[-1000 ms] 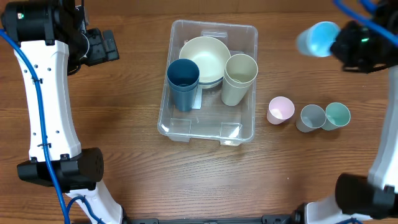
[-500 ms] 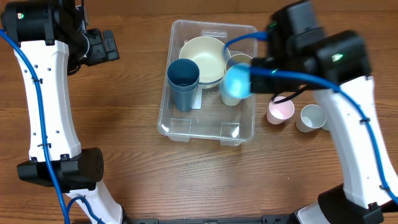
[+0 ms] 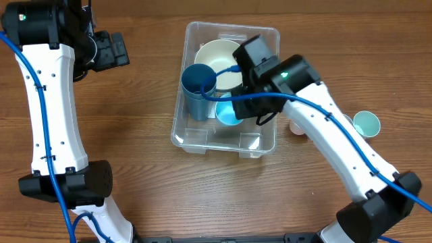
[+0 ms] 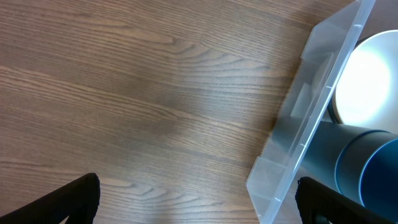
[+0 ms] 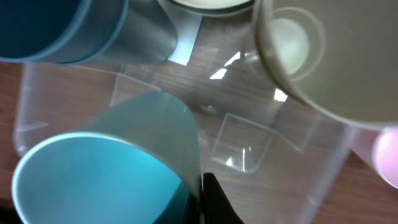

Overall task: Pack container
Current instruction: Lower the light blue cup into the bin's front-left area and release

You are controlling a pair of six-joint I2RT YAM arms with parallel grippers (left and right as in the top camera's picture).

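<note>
- Showing only its dark fingertips at the lower corners of the wrist view, the left gripper [image 4: 199,205] is spread wide over the wooden table [image 4: 124,93].
- The clear rectangular plastic container [image 3: 202,143] sits mid-table. Its white label [image 5: 185,46] is partly covered and seemingly blank.
- The right gripper [image 3: 237,104] pinches a light blue plastic cup [image 3: 227,112], now moved left and lowered over the container.

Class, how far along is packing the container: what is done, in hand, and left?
Done: cream bowl, dark blue cup and beige cup sit in the container. In hand: the right gripper holds a light blue cup over its free end. Left: mint cup, grey cup and pink cup outside.
</note>
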